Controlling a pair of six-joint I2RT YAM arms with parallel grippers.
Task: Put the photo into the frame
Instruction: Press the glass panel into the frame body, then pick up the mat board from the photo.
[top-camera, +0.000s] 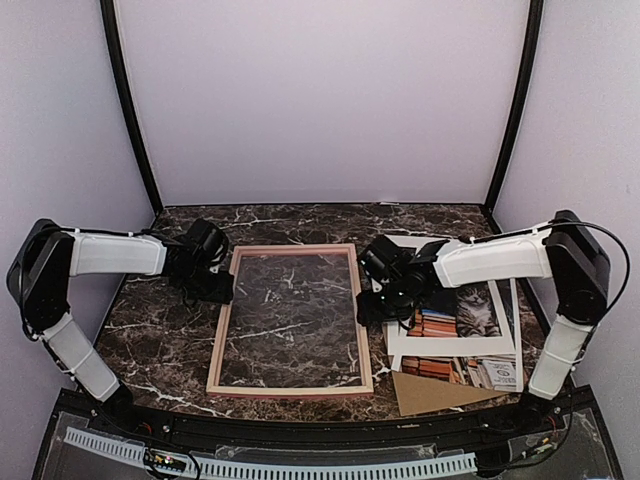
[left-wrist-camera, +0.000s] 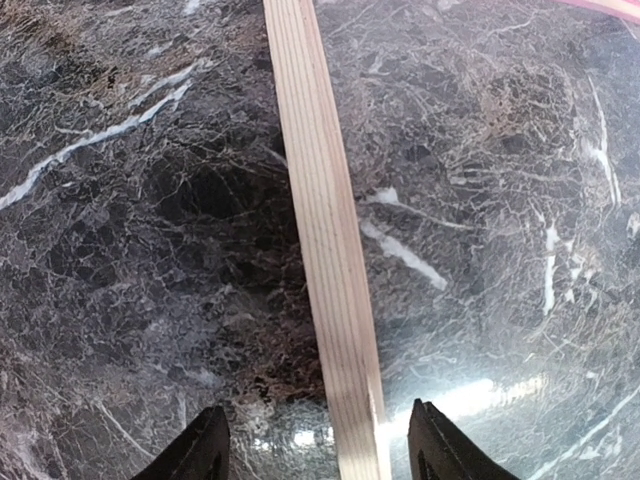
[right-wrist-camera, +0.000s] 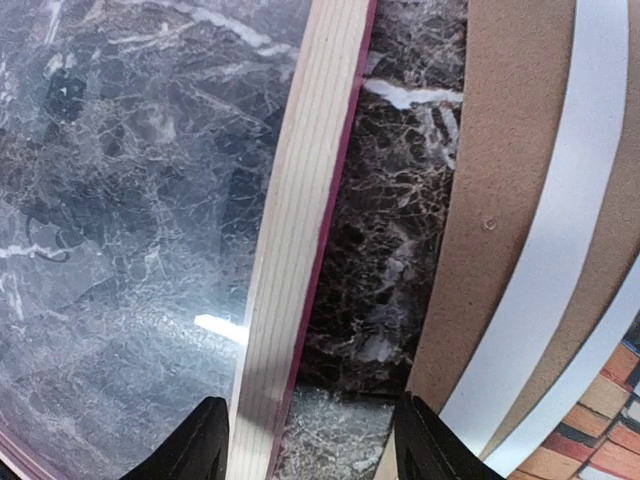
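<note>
The pink wooden frame (top-camera: 290, 388) lies flat in the middle of the marble table, and the tabletop shows through it. My left gripper (top-camera: 214, 290) stands open astride its left rail (left-wrist-camera: 330, 250), with a gap on both sides of the wood. My right gripper (top-camera: 376, 300) is open astride the right rail (right-wrist-camera: 300, 230), its left finger (right-wrist-camera: 195, 445) close to the wood. The photo (top-camera: 480, 310), a tabby cat with orange books, lies to the right of the frame, partly under a white mat. A corner of the photo (right-wrist-camera: 612, 400) shows in the right wrist view.
The white mat (top-camera: 450, 347) and a brown backing board (top-camera: 430, 392) are stacked at the right, close to the frame's right rail. In the right wrist view the board (right-wrist-camera: 500, 200) and a mat strip (right-wrist-camera: 560, 230) lie just beyond my right finger (right-wrist-camera: 435, 445). Booth walls enclose the table.
</note>
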